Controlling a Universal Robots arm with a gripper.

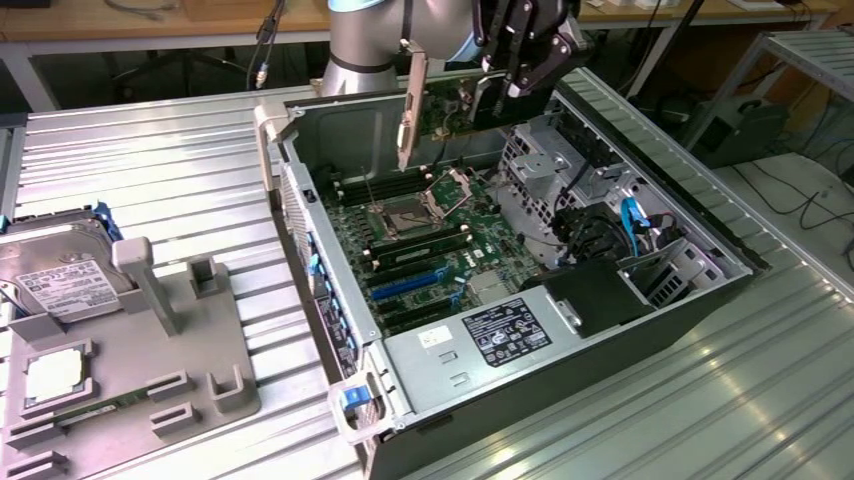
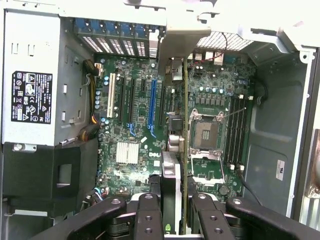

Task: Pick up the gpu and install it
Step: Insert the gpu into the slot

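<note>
Above the open computer case [image 1: 674,172], the gpu [image 1: 447,100] hung on edge over the motherboard [image 1: 427,250]. Risk, as judged: if lowered out of line with the blue slot [image 2: 152,107], the card edge could jam or scrape components, and the bracket [image 1: 410,110] could snag the case wall. Jaws were partly closed, pinching the gpu's upper edge.

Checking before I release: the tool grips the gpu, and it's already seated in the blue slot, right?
Not seated. The tool grips the gpu, but it hangs above the open case; the wrist view shows the blue slot empty.
</note>
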